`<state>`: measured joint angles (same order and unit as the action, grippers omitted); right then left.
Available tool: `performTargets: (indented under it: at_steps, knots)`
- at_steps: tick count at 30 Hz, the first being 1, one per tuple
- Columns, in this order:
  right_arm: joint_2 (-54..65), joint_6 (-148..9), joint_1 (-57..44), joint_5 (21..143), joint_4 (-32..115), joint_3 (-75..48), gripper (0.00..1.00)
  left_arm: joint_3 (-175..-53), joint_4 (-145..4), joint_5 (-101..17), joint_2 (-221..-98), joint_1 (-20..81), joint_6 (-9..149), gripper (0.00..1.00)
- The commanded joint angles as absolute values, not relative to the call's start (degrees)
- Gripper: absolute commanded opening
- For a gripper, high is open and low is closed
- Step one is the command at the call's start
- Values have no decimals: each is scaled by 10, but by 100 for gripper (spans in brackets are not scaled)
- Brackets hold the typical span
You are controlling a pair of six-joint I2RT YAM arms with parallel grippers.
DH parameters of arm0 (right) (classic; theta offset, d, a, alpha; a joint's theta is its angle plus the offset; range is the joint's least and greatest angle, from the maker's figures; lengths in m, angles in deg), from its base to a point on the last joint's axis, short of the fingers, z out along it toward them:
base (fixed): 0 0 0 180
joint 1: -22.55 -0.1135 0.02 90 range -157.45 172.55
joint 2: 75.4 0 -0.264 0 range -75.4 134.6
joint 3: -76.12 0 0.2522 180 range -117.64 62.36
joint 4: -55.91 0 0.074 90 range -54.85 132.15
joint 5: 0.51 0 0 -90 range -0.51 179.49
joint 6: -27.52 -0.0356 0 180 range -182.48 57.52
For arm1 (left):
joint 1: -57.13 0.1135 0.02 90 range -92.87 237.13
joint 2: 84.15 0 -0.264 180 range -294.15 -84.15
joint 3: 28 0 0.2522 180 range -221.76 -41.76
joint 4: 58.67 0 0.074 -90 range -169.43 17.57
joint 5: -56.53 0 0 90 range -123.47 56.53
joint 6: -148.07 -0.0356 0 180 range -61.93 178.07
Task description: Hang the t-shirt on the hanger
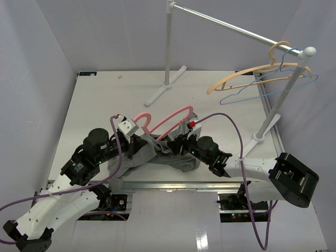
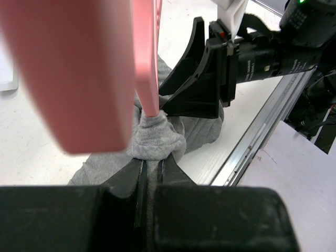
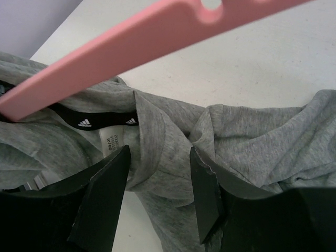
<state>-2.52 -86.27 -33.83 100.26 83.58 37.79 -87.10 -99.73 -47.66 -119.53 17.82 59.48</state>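
The grey t-shirt [image 1: 157,156] lies bunched at the table's near edge, between the two arms. The pink hanger [image 1: 164,122] rests just behind it, one arm running into the cloth. My left gripper [image 1: 137,145] is shut on a pinch of t-shirt [image 2: 155,137] right under the hanger [image 2: 148,68]; the grey cloth fills the narrow slot between its fingertips [image 2: 132,170]. My right gripper [image 3: 160,163] is open, its fingers either side of a fold of t-shirt [image 3: 252,136] by the collar label [image 3: 107,137]. The hanger [image 3: 157,47] crosses above them.
A white garment rack [image 1: 168,52] stands at the back, its rail running right to a second post [image 1: 273,113]. A tan wooden hanger [image 1: 239,77] and a blue wire hanger [image 1: 247,95] hang from it. A metal rail [image 1: 173,185] edges the table's near side.
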Motion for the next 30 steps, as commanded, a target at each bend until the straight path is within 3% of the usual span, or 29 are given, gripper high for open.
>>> performTargets:
  at_steps: [1,3,5,7,10,16,22,30]
  knots:
    - [1,-868,-345,1015,902,354,54,-870,-969,-480,-1183,180,601,0]
    - [13,-872,-347,1032,904,353,40,-870,-968,-479,-1183,180,601,0]
    - [14,-874,-347,1055,894,354,17,-871,-969,-477,-1180,179,598,0]
    - [2,-878,-345,1113,840,344,8,-873,-977,-485,-1176,179,588,0]
    - [-21,-869,-319,1183,750,316,8,-880,-996,-511,-1170,179,582,0]
    - [-98,-870,-208,1146,681,309,8,-930,-1075,-550,-1195,179,565,0]
    - [-176,-853,-167,1154,617,284,8,-940,-1114,-547,-1213,180,555,0]
    - [-196,-792,-146,1125,518,215,8,-939,-1115,-496,-1232,180,549,0]
